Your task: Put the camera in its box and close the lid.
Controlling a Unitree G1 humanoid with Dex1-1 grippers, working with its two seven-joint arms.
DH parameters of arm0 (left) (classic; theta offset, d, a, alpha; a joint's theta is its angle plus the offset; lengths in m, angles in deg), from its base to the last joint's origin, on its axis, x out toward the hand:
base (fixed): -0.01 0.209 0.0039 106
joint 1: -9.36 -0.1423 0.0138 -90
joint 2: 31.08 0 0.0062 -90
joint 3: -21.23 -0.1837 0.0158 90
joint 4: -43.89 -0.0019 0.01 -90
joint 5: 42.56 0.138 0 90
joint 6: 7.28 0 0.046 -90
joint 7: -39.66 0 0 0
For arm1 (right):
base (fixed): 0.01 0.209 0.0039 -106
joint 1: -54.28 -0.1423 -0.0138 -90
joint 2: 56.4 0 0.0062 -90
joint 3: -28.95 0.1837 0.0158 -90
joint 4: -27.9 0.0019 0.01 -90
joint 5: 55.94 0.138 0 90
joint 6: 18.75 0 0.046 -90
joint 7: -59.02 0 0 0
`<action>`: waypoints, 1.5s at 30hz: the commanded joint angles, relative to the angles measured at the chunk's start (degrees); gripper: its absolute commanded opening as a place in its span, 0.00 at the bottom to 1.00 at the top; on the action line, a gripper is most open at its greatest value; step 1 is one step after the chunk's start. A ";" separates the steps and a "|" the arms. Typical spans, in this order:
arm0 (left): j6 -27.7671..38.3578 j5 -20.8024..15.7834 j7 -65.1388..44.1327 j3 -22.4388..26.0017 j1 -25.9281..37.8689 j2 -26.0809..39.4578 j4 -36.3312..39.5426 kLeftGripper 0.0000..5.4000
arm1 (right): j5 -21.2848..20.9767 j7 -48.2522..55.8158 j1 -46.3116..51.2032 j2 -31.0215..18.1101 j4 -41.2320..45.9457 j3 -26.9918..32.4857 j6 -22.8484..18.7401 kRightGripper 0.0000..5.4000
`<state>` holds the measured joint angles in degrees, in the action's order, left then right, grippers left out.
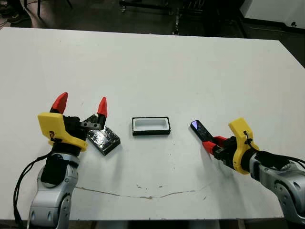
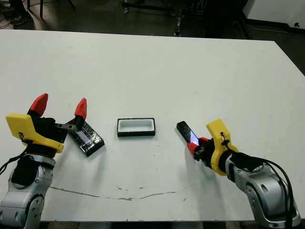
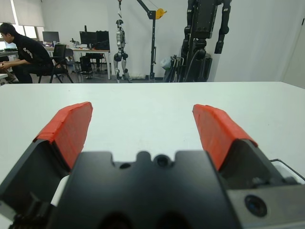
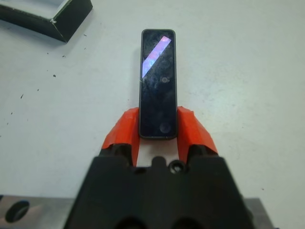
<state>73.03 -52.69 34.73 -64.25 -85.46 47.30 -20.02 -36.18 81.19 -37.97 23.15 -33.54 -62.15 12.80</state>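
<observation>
Camera (image 4: 157, 83) pinched at one end by the right tool (image 4: 157, 131), low over the worktop (image 1: 152, 67) right of the box (image 1: 151, 126). Slim, stiff and smooth, it looks light but slip-prone. Box sits empty. Left tool (image 1: 81, 107), wide open and empty-handed, hovers by the lid (image 1: 104, 139).

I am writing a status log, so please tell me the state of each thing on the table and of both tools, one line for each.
camera: held at one end by the right tool, outside the box.
box: open, empty, flat on the table.
lid: off the box, lying on the table beside the left tool.
left tool: open, holding nothing.
right tool: shut on the camera.
</observation>
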 commanded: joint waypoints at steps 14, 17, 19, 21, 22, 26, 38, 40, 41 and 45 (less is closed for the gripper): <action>-0.48 0.40 0.34 0.05 -1.33 0.12 0.36 1.00 | -1.23 3.13 -1.46 -2.11 -1.24 0.57 7.60 0.31; -0.32 0.36 0.09 -0.02 -1.44 0.17 0.40 1.00 | -0.15 6.72 -5.26 -2.91 -3.81 1.81 11.08 0.31; -0.35 0.51 0.09 -0.10 -1.51 0.27 0.50 1.00 | 0.36 9.34 -8.45 -3.85 -5.92 2.25 12.99 0.31; -0.48 0.42 0.15 -0.04 -1.53 0.23 0.53 1.00 | 1.15 12.24 -12.36 -4.96 -8.71 2.56 14.06 0.31; -0.53 0.42 0.24 -0.02 -1.56 0.16 0.55 1.00 | 1.64 13.57 -14.54 -5.43 -10.26 2.70 14.15 0.31; -0.50 0.48 0.42 -0.13 -1.67 -0.03 0.54 1.00 | 2.48 19.87 -22.25 -7.02 -17.80 2.04 17.19 0.31; -0.49 0.68 0.49 -0.05 -1.99 0.09 0.83 1.00 | -7.44 41.22 -41.87 -7.80 -43.44 -9.78 38.74 0.31; -0.39 0.60 0.58 -0.06 -1.97 -0.09 0.79 1.00 | -9.34 44.29 -45.18 -7.14 -47.37 -11.96 40.44 0.31; -0.32 0.63 0.62 -0.09 -1.96 -0.14 0.76 1.00 | -10.08 45.65 -46.40 -6.77 -49.13 -12.73 41.54 0.31; 0.06 1.36 0.85 -0.27 -1.86 -0.10 0.44 1.00 | -13.13 53.03 -52.58 -4.86 -57.24 -16.66 45.35 0.31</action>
<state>73.06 -51.68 35.31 -64.53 -87.11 47.21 -19.22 -48.08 131.99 -88.12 17.58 -88.38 -77.58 56.30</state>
